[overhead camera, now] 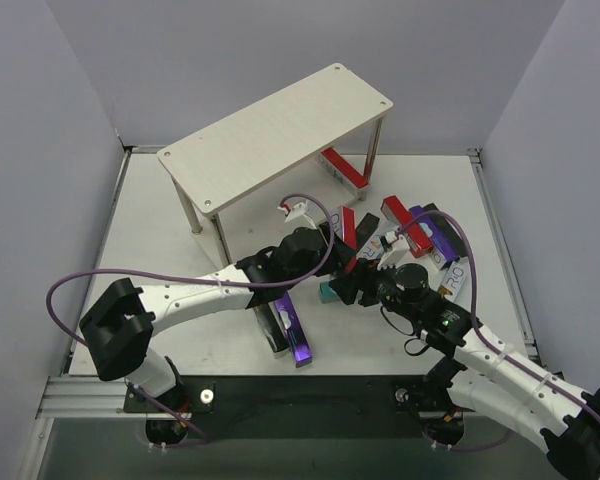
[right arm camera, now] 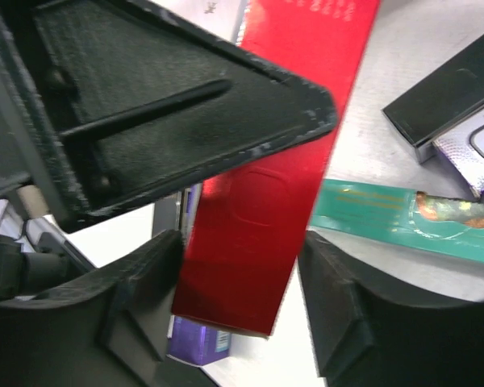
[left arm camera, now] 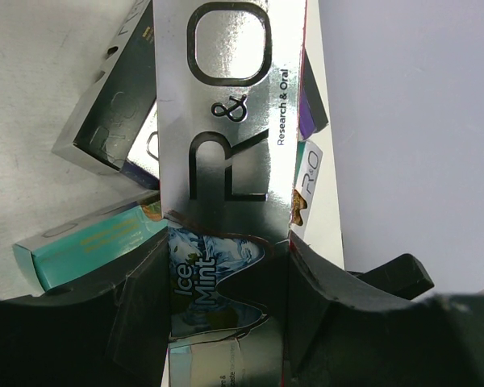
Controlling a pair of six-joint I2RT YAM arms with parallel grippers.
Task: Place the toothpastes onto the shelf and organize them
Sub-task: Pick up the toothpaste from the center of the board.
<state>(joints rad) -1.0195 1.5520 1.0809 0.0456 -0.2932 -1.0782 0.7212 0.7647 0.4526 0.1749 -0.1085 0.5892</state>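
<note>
Toothpastes (overhead camera: pixel 412 232) lie jumbled mid-table toward the right edge: glossy red, purple, black and teal cartons with white ends, overlapping at odd angles. A black carton (overhead camera: pixel 271 327) and a purple carton (overhead camera: pixel 300 338) lie side by side near the middle of the near edge. One red carton (overhead camera: pixel 345 168) sits beneath the top board of the shelf (overhead camera: pixel 280 135), which stands askew at the far edge.

The left gripper (left arm camera: pixel 226 266) clamps an R&O carton (left arm camera: pixel 226 121) with a mirror-silver face and red edge (Ice Mint art at the gripped end). The right gripper (right arm camera: pixel 242 298) straddles a red box (right arm camera: pixel 258 218), a teal carton (right arm camera: pixel 387 214) just beside it; whether its fingers press, I cannot tell. Both grippers crowd the pile. The widest open tabletop lies along the left edge.
</note>
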